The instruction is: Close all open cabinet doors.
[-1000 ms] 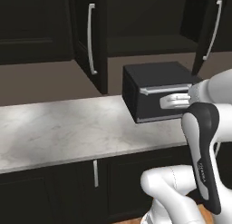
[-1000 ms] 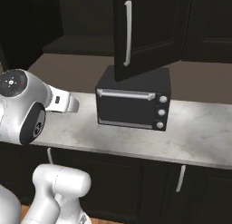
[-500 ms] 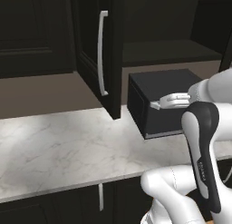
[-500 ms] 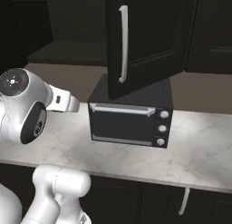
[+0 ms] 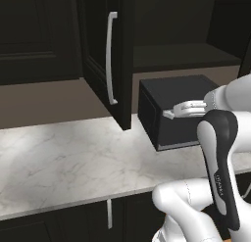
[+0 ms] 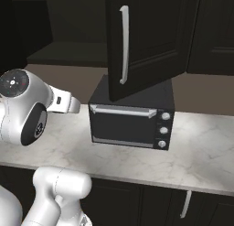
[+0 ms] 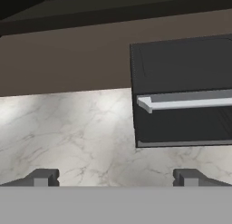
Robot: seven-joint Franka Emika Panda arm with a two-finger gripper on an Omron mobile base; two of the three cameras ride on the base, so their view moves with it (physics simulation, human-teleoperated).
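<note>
- Hand (image 7: 115, 177): released, empty, above the worktop (image 7: 68, 128).
- Risk: the open cabinet door (image 6: 146, 42) overhangs the toaster oven (image 6: 130, 122); a careless swing may strike either.

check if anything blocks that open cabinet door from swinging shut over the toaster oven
Nothing visible does. The open cabinet door hangs out over the counter with its lower edge above the top of the toaster oven, and the shelf space behind it looks bare. The open gripper sits low, facing the counter, below the door.
</note>
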